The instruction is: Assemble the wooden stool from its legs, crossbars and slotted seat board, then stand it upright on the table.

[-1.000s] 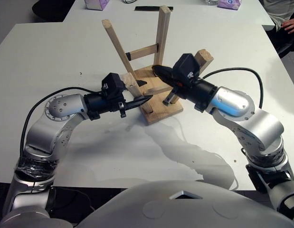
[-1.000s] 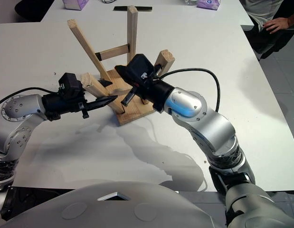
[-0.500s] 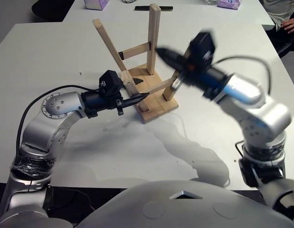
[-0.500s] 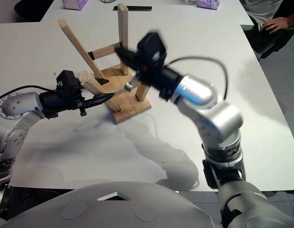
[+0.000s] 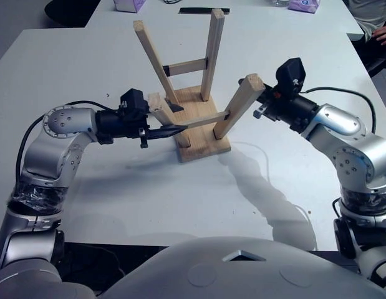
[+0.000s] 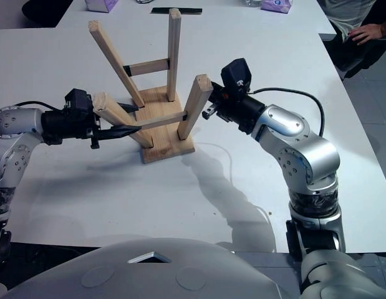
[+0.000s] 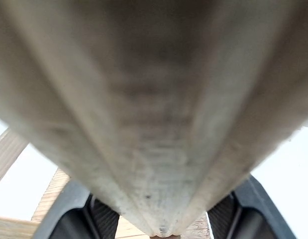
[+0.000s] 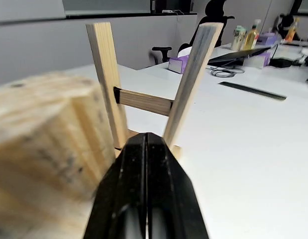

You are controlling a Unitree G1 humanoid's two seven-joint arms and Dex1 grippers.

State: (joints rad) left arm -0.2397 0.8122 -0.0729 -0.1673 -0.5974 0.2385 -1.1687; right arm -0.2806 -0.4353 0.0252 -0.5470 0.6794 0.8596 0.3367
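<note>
Left pincer (image 5: 171, 129) clamps the near-left leg (image 5: 156, 103) — right pincer (image 8: 146, 138), closed, beside the near-right leg (image 5: 236, 107).

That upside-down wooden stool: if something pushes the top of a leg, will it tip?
Probably hard to tip: the stool has its flat seat board lying on the table. It looks stiff, solid wood with crossbars tying the legs. A push high up might sooner slide it, as it seems light and the table smooth.

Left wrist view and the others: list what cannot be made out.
Left wrist view: a blurred leg against the lens hides most of the seat board.
Eye views: the near-right leg hides part of the right tool; contact unclear.
Right wrist view: that leg is blurred.
</note>
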